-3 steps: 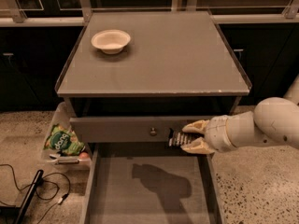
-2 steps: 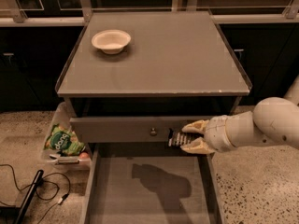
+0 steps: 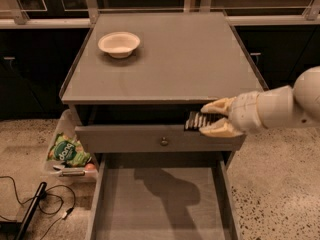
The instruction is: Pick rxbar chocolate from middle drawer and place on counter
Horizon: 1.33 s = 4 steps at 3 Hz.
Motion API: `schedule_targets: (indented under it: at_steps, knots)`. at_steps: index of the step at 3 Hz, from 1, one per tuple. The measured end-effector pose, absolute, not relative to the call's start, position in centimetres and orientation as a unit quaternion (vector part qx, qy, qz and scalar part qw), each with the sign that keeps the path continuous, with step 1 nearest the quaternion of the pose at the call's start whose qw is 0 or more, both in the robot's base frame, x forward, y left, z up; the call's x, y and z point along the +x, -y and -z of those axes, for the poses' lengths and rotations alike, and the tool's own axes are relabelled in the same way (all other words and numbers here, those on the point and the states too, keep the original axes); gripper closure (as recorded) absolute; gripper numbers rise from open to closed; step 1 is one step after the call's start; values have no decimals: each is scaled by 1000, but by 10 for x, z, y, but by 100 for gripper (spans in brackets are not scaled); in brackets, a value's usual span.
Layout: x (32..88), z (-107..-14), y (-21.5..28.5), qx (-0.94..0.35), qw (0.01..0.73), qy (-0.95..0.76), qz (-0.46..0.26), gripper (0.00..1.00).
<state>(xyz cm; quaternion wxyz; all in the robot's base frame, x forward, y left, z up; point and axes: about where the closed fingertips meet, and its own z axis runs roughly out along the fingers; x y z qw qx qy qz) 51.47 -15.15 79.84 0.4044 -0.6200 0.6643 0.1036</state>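
My gripper [image 3: 209,118] comes in from the right on a white arm and is shut on the rxbar chocolate [image 3: 196,120], a small flat black wrapper with white print. It holds the bar level, just above the top drawer's front [image 3: 150,139] and just below the counter's front edge. The counter [image 3: 170,59] is a large flat grey cabinet top. The middle drawer [image 3: 160,204] is pulled out wide below, its grey floor bare, with the arm's shadow on it.
A white bowl [image 3: 119,44] sits at the counter's back left. The top drawer, with a small brass knob [image 3: 163,141], is slightly open. A clear bin [image 3: 60,134] on the floor at left holds a green snack bag [image 3: 67,151]. Black cables [image 3: 35,204] lie on the floor.
My gripper with the bar has risen a little, from beside the top drawer's front to just above it.
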Motion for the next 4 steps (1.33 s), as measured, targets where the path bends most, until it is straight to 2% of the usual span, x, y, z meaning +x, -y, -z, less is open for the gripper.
schedule_targets:
  at_steps: [1, 4]
  knots:
    - [543, -867, 158, -634, 428, -638, -85, 100]
    - [634, -952, 128, -661, 460, -578, -134, 100]
